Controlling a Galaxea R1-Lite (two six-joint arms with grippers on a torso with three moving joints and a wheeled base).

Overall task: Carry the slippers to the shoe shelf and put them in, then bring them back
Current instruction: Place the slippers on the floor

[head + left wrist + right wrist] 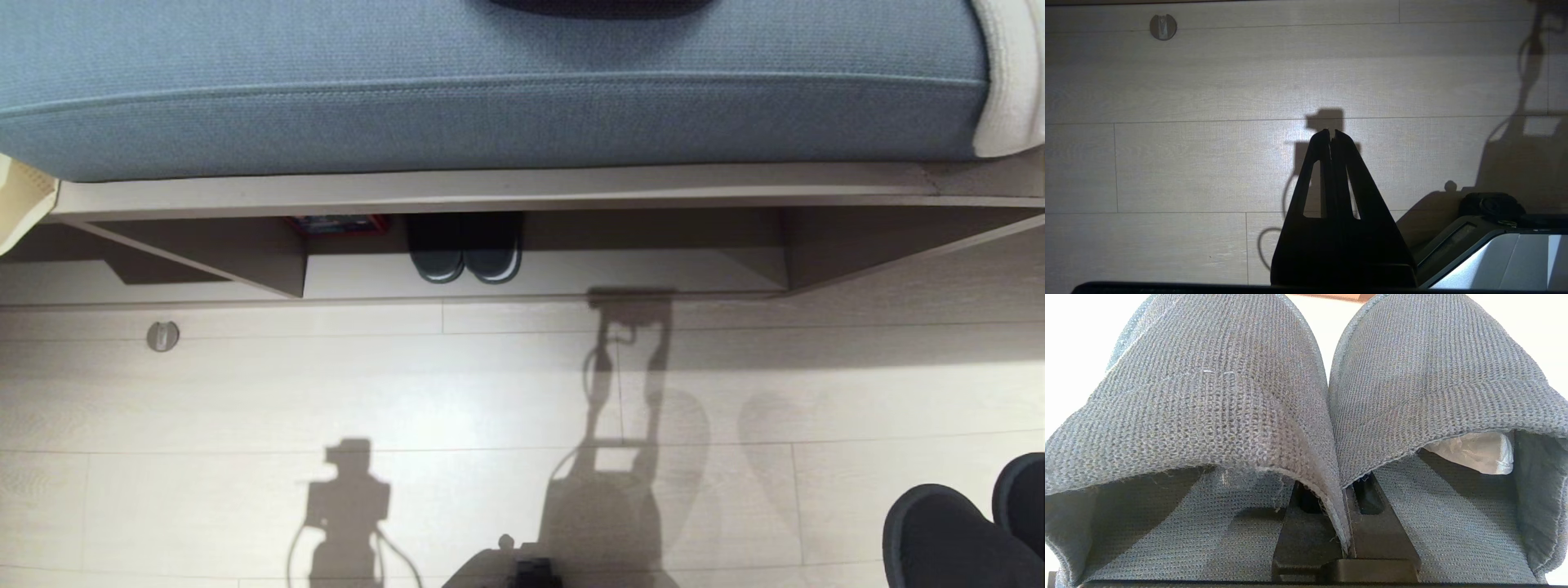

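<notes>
Blue cushion [490, 90] fills the top of my head view, its front edge overhanging the shelf [539, 273] below. Wide bare floor [457, 384] between me and the shelf's pale base board. Darker pair with white sole edging [465, 249] sits in the middle bay, a red item [337, 224] tucked behind the divider. My slippers [1327, 396] only peek in at head view's lower right; right wrist view shows them close, inner edges pinched together by my right gripper [1345, 522], fingers clenched on both. Left gripper [1331, 134] closed on nothing, hanging over floor near a round floor fitting [1163, 27].
</notes>
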